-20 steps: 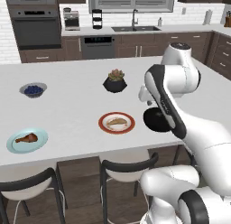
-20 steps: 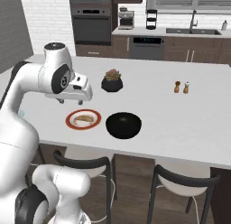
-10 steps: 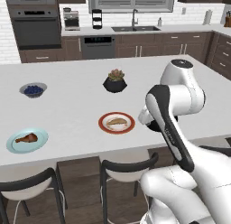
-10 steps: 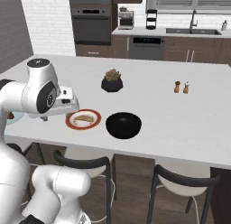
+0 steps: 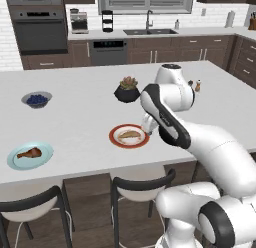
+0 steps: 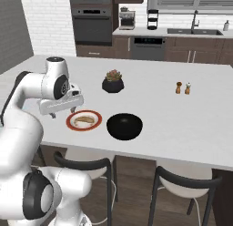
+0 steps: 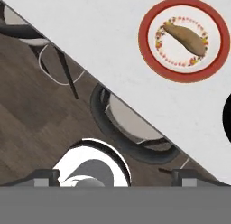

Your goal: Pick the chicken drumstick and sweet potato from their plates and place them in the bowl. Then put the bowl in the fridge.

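Gripper spread wide and empty, hanging just beside the red-rimmed plate, sweet potato lying on it, black bowl close on the plate's far side

Pale tan-orange sweet potato on a white-centred plate with a broad red-orange rim and a ring of small red, yellow and green specks inside it. Reddish-brown drumstick on a plain light blue plate. Glossy black bowl. Off-white, faintly speckled surface. Dark blue berries in a small grey bowl. Black faceted pot with a green and reddish plant. Brown and white shakers. Dark fingers on a white arm with dark joints. Black stools with pale grey seats. Dark brown wood floor and cabinets. White brick wall.
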Controlling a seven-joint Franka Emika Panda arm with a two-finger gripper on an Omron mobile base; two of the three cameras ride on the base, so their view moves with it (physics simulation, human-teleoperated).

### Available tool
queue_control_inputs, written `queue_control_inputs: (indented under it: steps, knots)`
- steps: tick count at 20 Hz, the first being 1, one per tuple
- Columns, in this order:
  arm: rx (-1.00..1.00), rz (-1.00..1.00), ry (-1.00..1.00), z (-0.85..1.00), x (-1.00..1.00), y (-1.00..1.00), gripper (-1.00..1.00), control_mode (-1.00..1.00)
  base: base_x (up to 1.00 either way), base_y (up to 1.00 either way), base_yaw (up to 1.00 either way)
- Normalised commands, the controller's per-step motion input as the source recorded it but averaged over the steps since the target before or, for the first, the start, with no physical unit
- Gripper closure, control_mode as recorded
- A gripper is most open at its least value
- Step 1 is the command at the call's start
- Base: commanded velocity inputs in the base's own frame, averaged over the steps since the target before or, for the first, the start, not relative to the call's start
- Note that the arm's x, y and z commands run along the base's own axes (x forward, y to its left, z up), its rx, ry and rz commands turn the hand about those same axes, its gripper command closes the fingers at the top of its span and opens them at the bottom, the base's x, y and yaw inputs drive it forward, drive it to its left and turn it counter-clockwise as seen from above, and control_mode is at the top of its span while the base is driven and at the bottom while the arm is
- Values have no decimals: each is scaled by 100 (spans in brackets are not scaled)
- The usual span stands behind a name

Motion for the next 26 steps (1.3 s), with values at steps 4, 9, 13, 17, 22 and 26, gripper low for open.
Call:
queue_control_inputs:
  steps: [4, 9, 13, 17, 22, 26]
  knots:
    - [-9, 7, 0, -68, 84, 11, -100, -100, 0, 0, 0]
    - [-4, 6, -12, -62, 63, 0, -100, -100, 0, 0, 0]
    - [0, 7, -11, -69, 50, 0, -100, -100, 0, 0, 0]
    - [0, 0, -11, -49, 63, 4, -100, -100, 0, 0, 0]
    - [0, 0, 0, -14, 66, 1, -100, -100, 0, 0, 0]
    - [0, 0, 0, -9, 58, 8, -100, -100, 0, 0, 0]
